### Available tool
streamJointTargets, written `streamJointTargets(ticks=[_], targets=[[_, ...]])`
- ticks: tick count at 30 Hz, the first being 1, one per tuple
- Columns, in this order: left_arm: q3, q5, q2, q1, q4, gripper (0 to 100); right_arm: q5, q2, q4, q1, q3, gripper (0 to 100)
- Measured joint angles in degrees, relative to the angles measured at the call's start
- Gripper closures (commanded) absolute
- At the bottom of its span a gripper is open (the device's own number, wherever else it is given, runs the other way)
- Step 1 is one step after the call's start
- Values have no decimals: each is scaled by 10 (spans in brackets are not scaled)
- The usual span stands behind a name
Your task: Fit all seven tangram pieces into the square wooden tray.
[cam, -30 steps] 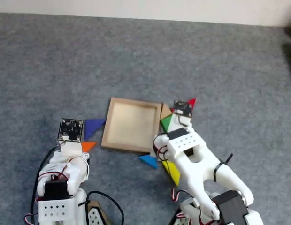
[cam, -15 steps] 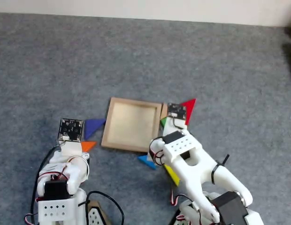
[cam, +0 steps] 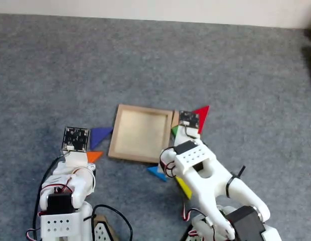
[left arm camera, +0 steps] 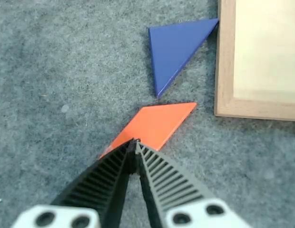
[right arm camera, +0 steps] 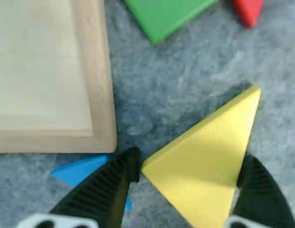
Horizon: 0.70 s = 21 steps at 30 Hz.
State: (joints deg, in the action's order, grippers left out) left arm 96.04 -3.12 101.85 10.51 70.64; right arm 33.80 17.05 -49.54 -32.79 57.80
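Observation:
The square wooden tray (cam: 140, 133) lies empty between the two arms. My right gripper (right arm camera: 190, 173) is open, its fingers on either side of the yellow triangle (right arm camera: 204, 152) near the tray's corner (right arm camera: 97, 137). A green piece (right arm camera: 166, 16), a red triangle (right arm camera: 247, 9) and a light blue triangle (right arm camera: 85, 171) lie around it. My left gripper (left arm camera: 134, 145) is shut, its tips at the near end of the orange parallelogram (left arm camera: 154, 126). Past that lies a dark blue triangle (left arm camera: 178, 42), pointing at the tray rim (left arm camera: 225, 71).
Grey carpet covers the floor. From above, the red triangle (cam: 202, 116) and green piece (cam: 174, 130) sit by the tray's right side, with the light blue triangle (cam: 158, 172) and yellow triangle (cam: 184, 187) partly under the right arm. Open carpet lies beyond the tray.
The right arm has shifted left and drawn back a little, uncovering more of the red triangle. The left arm has kept still.

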Motion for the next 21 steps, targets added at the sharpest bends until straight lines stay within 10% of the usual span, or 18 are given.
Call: streamJointTargets(ticks=[21], targets=[[0,0,0,0,0,995,-78,7,-8,23,5,856]])
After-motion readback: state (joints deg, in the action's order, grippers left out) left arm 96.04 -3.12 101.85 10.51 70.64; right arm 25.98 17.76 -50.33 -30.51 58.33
